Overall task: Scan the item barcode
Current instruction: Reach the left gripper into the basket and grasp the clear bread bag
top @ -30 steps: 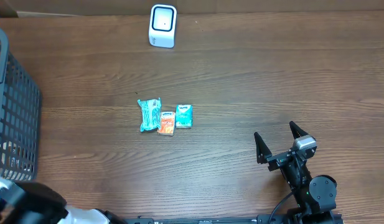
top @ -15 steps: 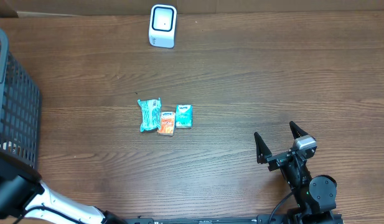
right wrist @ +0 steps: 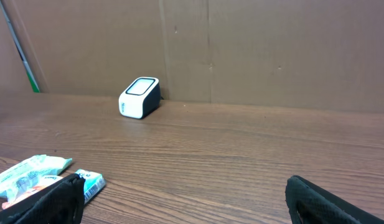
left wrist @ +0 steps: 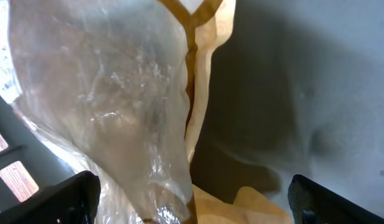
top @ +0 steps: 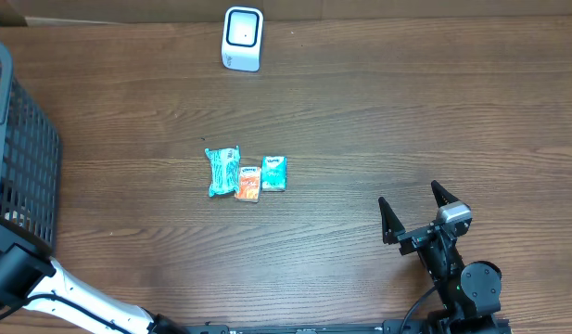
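1. The right jaws stand wide open with nothing between them. The right wrist view shows two dark fingers (right wrist: 48,199), cut off at the lower corners of the frame, and bare counter (right wrist: 241,162) between them.
2. The left jaws are spread just as wide, their fingers (left wrist: 55,199) sitting in the lower corners of the left wrist view. Crinkled clear film (left wrist: 98,93) and tan paper (left wrist: 207,37) fill the frame ahead. Whether either touches the fingers is hard to make out.
3. Overhead, the right jaws show whole at the lower right as an open V. The left jaws are out of sight there. The left arm (top: 17,274) shows, cut off at the lower left corner just below the grey basket (top: 26,158).
4. Three items lie side by side at the centre of the overhead frame: a long teal packet (top: 222,171), an orange packet (top: 248,184) and a small teal packet (top: 274,173). They are well apart from both arms, and no barcode can be read on them.
5. The white scanner (top: 242,39) stands near the top edge, well apart from the packets.
6. Only the right wrist view shows the scanner from the side, in front of a brown cardboard wall (right wrist: 241,50). There the packets are cropped at the lower left, partly behind a finger.
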Motion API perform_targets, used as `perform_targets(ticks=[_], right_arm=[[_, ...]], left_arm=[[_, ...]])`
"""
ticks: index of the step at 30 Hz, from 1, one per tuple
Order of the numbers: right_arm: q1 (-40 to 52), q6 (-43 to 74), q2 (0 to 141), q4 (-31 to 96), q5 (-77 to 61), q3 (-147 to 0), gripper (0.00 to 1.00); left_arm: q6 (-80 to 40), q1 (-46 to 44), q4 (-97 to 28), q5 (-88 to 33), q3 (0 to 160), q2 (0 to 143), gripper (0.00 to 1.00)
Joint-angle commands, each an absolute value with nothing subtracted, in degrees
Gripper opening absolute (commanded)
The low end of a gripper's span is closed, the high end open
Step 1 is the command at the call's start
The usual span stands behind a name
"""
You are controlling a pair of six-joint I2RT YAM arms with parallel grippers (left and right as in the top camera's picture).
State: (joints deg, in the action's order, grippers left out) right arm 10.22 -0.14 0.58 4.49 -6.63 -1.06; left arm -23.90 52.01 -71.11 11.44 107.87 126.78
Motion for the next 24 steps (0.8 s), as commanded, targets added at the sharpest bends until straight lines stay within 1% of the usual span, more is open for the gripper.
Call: perform_targets(ticks=[1,4,7,8,9,11,12,15,18,19,24], right_arm=[[10.48,-0.05,0.16,4.19,-6.46,-0.47,1.00],[10.48,-0.05,0.16,4.19,-6.46,-0.47,1.00],[10.48,-0.03,0.16,4.19,-6.46,-0.47,1.00],[10.48,-0.05,0.16,4.19,-6.46,-0.47,1.00],[10.48,-0.03,0.16,4.19,-6.46,-0.47,1.00],[10.48,-0.05,0.16,4.19,-6.46,-0.47,1.00],[10.48,-0.05,0.16,4.19,-6.46,-0.47,1.00],[10.48,-0.05,0.16,4.19,-6.46,-0.47,1.00],[10.48,-0.05,0.16,4.19,-6.46,-0.47,1.00],[10.48,-0.05,0.16,4.19,-6.46,-0.47,1.00],[10.48,-0.03,0.16,4.19,-6.46,-0.47,1.00]], left_arm=[[-24.45,51.88,-70.74,12.45,106.85,127.55,0.96],[-24.45,51.88,-69.80,12.45,105.54,127.55,0.91],[-24.45,51.83,-69.30,12.43,104.42,127.55,0.82],[-24.45,51.83,-69.34,12.43,104.38,127.55,0.73],[-24.45,51.83,-69.36,12.43,104.38,127.55,0.67],[-24.43,51.83,-69.41,12.43,104.38,127.55,0.52],[-24.43,51.83,-69.49,12.43,104.38,127.55,0.47],[-24.43,51.83,-69.60,12.43,104.38,127.55,0.25],[-24.43,51.83,-69.63,12.40,104.38,127.55,0.08],[-24.43,51.83,-69.67,12.40,104.40,127.55,0.04],[-24.45,51.83,-70.74,12.23,104.51,127.37,0.04]])
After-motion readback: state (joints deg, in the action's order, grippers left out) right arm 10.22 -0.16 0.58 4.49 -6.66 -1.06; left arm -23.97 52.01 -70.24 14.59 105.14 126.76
